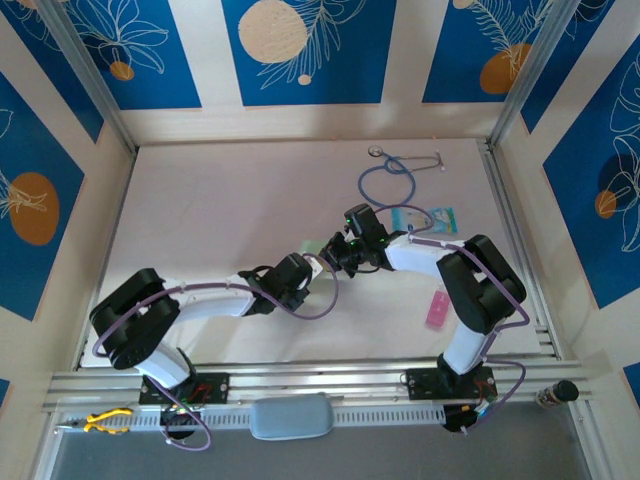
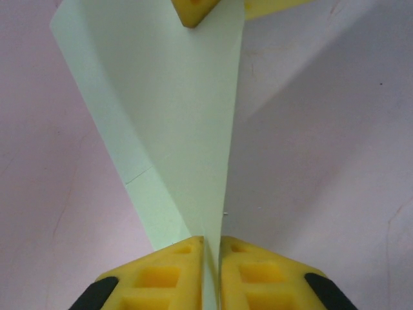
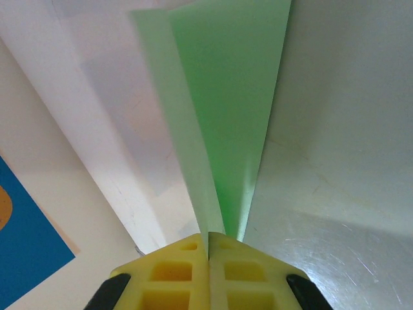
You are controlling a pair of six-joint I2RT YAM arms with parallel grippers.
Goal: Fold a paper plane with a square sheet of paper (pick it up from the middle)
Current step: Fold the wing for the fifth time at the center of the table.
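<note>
The light-green sheet of paper (image 1: 318, 245) is folded into a long, tapering paper-plane shape and hangs above the middle of the table between both grippers. My left gripper (image 1: 315, 264) is closing on one end; in the left wrist view the paper (image 2: 174, 123) runs from its yellow fingers (image 2: 161, 278) up to the other gripper's fingertips (image 2: 192, 10). My right gripper (image 1: 336, 250) is shut on the opposite end. In the right wrist view the paper (image 3: 226, 97) fans out from the pinched pads (image 3: 174, 278), with a crease showing.
A stethoscope (image 1: 388, 180) lies at the back of the table, with a teal-and-white card (image 1: 425, 217) just right of the grippers. A small pink strip (image 1: 437, 311) lies by the right arm. A yellow-handled tool (image 1: 105, 422) rests on the front rail at the left.
</note>
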